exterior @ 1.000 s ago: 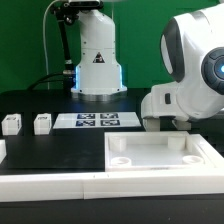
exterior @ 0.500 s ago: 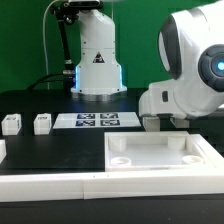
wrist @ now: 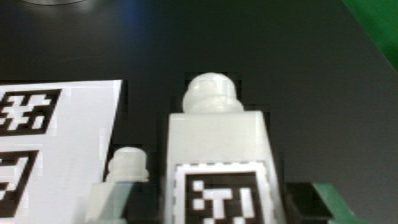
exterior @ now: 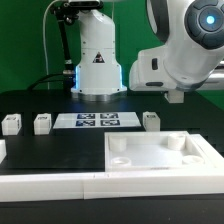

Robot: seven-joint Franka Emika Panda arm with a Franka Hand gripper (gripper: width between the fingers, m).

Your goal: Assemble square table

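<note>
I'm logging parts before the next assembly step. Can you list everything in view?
table: one, black, beneath all.
marker board: one, white, black tags, centre.
square table slab: one, white, near side, exterior view's right.
leg posts: three, white, tagged, on the table; exterior view: two left of the marker board, one right.
held leg post: one, white, tagged, close up in the wrist view.
robot arm: one, white, base at back, reaching over exterior view's right.
gripper: one, dark, closed on the held leg post.

Bright even light, soft shadows, sheen on the arm (exterior: 190,50), leg post (wrist: 222,150) softly blurred in wrist view
</note>
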